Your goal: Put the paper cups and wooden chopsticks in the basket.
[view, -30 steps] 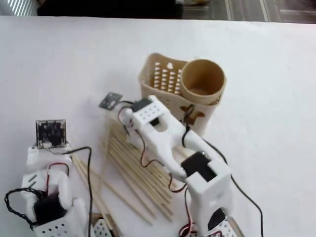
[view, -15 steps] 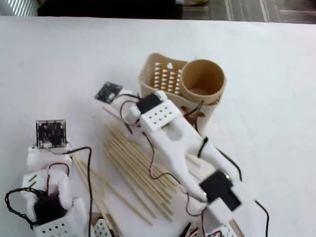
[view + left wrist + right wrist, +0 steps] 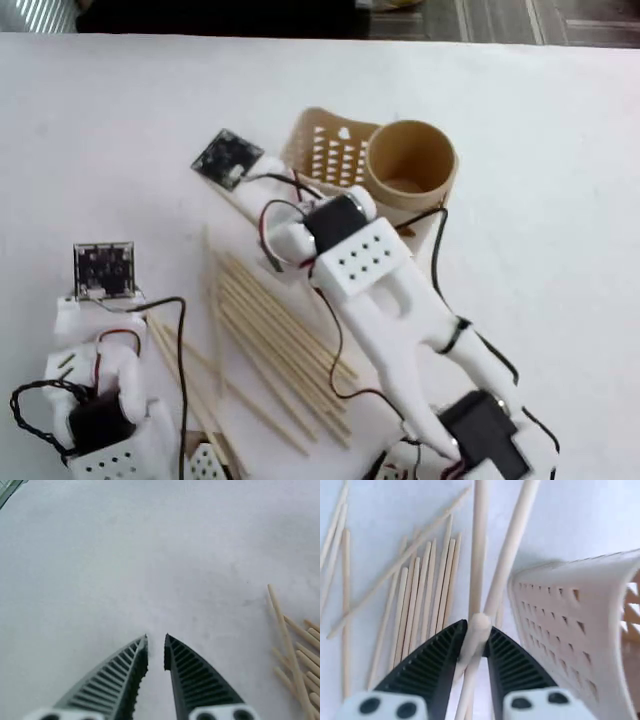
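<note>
The left end effector [image 3: 155, 639] hangs over bare surface [image 3: 150, 540], jaws all but closed on nothing; to its right lies the fan of loose chopsticks [image 3: 275, 345], short of the basket [image 3: 330, 155]; past the pile's far end the right end effector [image 3: 475, 626] is clenched on two chopsticks [image 3: 480, 575], gripped near one end and crossing at the jaws, their long free ends running beside the basket's perforated wall; a paper cup [image 3: 410, 165] already sits in the basket's right half. Risks, as I judge them: gripped so near the end and crossed, the pair could swivel or slip out when tilted; the free ends may snag the wall or rim and shove or tip the light basket; the cup narrows the opening, so a stick might glance off it and fall back onto the surface.
</note>
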Robot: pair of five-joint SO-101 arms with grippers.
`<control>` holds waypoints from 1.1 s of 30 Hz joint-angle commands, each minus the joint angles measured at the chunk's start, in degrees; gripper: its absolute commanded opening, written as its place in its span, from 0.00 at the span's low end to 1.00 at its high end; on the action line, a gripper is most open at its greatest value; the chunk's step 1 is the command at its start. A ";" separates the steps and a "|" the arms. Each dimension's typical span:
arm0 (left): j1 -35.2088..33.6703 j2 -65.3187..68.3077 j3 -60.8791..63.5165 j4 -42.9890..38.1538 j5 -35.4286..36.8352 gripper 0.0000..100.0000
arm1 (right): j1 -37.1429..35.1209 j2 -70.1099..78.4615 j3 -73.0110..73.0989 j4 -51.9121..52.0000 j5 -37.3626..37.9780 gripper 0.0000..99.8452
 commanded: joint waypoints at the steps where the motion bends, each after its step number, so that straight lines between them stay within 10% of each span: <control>1: -0.40 -0.75 -0.26 -0.97 0.09 0.08 | -0.57 -6.11 -1.05 -2.68 -2.29 0.02; 33: -0.40 -0.75 0.62 -1.41 0.09 0.08 | 3.30 -18.59 -9.23 -23.08 -11.43 0.02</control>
